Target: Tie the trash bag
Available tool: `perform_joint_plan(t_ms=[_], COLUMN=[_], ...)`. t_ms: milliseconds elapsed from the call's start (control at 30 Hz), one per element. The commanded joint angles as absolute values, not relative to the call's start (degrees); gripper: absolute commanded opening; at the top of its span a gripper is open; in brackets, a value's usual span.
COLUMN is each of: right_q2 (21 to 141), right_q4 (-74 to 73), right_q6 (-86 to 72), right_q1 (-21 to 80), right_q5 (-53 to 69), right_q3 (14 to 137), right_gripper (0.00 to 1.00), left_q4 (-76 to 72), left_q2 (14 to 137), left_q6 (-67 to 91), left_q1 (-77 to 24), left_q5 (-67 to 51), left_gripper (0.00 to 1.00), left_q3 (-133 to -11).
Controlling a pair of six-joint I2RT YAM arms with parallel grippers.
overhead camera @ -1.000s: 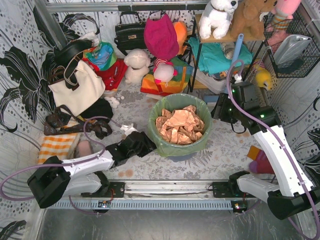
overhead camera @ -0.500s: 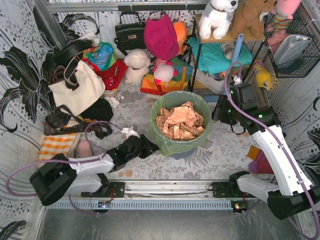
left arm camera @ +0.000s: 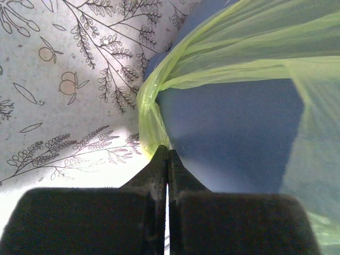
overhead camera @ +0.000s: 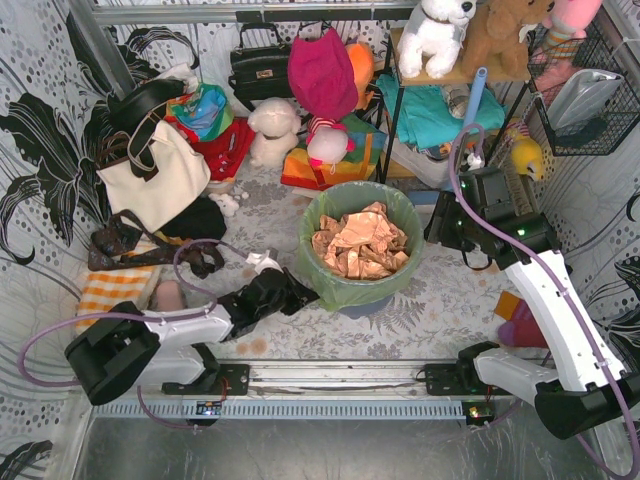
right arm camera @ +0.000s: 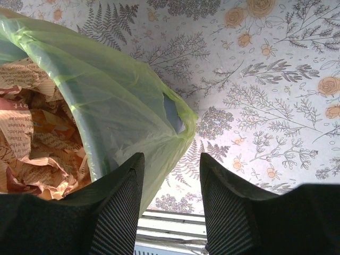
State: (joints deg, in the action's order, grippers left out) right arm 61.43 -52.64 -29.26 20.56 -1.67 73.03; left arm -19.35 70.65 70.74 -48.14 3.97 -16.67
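Note:
The trash bag [overhead camera: 345, 290] is thin light-green plastic lining a round blue-grey bin [overhead camera: 365, 308], with crumpled brown paper [overhead camera: 360, 245] inside. My left gripper [overhead camera: 300, 292] lies low at the bin's left side. In the left wrist view it [left arm camera: 168, 155] is shut on a twisted strand of the trash bag [left arm camera: 151, 122], in front of the bin wall [left arm camera: 228, 133]. My right gripper [overhead camera: 434, 226] hovers at the bin's right side. In the right wrist view it [right arm camera: 171, 159] is open and empty, beside the trash bag [right arm camera: 117, 95] and paper [right arm camera: 32, 133].
A cream tote bag [overhead camera: 155, 180] and dark straps lie at the left, with an orange striped cloth [overhead camera: 115, 290] near my left arm. Plush toys and a black handbag [overhead camera: 258, 65] line the back. A shelf [overhead camera: 440, 110] and wire basket [overhead camera: 590, 90] stand at the right.
My left gripper has stayed at the bin's left side and shut on the bag's plastic. The right arm has hardly moved.

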Motion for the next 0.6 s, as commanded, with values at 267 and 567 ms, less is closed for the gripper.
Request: perform_joint_plan(t_ms=[267,567], right_q2=[57.9,54.3], right_q4=[-55.3,-43.0], right_q6=[-28.9,-25.0], right_q1=[20.8,20.8], right_q5=[-8.3,8.0], right_q3=[80.1,79.6], right_gripper=[0.45,0.45], left_q4=[2.4,12.7], left_q2=[51.6,40.9], left_q6=[69.9,69.6], left_q1=[-48.0,-48.3], left_q5=[12.9,13.3], left_gripper=[0.00,0.00], left_q3=[-18.7,-19.9])
